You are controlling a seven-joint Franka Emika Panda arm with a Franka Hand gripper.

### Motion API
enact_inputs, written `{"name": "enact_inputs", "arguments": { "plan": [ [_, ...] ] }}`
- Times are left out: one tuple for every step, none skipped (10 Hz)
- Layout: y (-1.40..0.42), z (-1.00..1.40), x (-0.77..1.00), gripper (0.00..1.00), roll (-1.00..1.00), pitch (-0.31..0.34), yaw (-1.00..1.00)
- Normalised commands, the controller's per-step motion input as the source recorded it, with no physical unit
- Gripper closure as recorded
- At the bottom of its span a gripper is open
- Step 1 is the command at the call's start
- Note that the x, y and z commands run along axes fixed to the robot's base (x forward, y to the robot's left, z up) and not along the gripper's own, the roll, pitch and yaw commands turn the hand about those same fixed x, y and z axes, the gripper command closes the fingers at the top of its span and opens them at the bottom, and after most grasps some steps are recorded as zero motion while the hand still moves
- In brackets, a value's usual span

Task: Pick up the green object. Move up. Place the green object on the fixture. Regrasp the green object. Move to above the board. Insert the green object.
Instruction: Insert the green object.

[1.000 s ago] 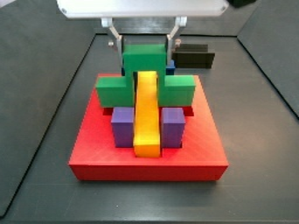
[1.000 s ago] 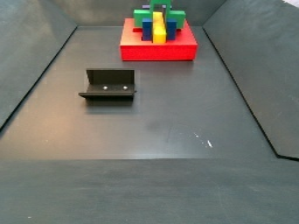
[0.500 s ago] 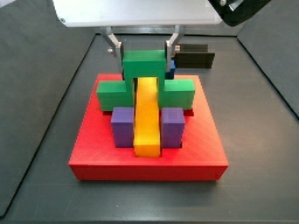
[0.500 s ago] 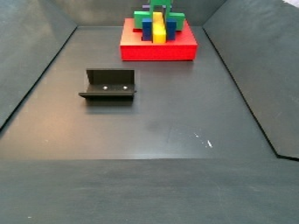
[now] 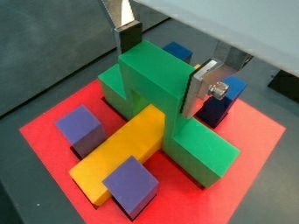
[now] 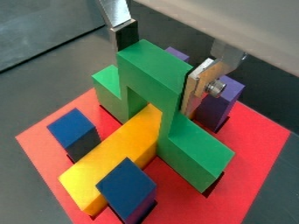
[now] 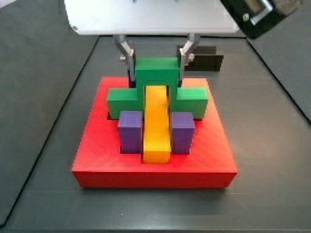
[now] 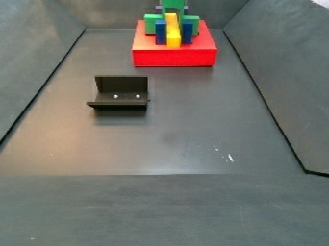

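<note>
The green object (image 5: 152,87) stands on the red board (image 5: 251,131), its upright stem straddling the long yellow bar (image 5: 117,153) and its arms low against the board. My gripper (image 5: 165,74) is shut on the stem, one finger on each side, as the other wrist view (image 6: 162,72) also shows. In a side view the gripper (image 7: 155,64) hangs over the green object (image 7: 155,73) at the board's (image 7: 206,150) middle. The fixture (image 8: 118,94) stands empty on the floor, apart from the board (image 8: 174,56).
Purple posts (image 7: 127,127) flank the yellow bar (image 7: 155,123) at the front; blue posts (image 5: 177,52) stand behind the green object. The fixture also shows behind the board (image 7: 206,60). Dark floor with raised walls surrounds the board.
My gripper has come down with the green object in it. The object now sits lower over the yellow bar, its arms nearer the board.
</note>
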Motion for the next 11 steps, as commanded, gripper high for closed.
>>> {"name": "enact_inputs", "arguments": {
  "plan": [
    [0.00,-0.15,0.09,1.00,0.00,0.019,-0.03],
    [0.00,-0.12,0.01,1.00,0.00,0.014,-0.09],
    [0.00,-0.10,0.00,1.00,0.00,0.023,-0.14],
    [0.01,-0.11,0.00,1.00,0.00,0.021,-0.14],
    [0.00,-0.17,0.00,1.00,0.00,0.010,-0.15],
    [0.00,-0.18,0.00,1.00,0.00,0.000,-0.21],
    [0.00,-0.15,0.00,1.00,0.00,0.016,-0.17],
    [0.05,-0.10,0.06,1.00,0.00,0.036,-0.11],
    [0.10,-0.12,0.16,1.00,0.00,0.030,0.00],
    [0.05,-0.16,0.22,1.00,0.00,0.036,0.00],
    [0.00,-0.13,0.05,1.00,0.07,0.054,0.00]
  ]
}}
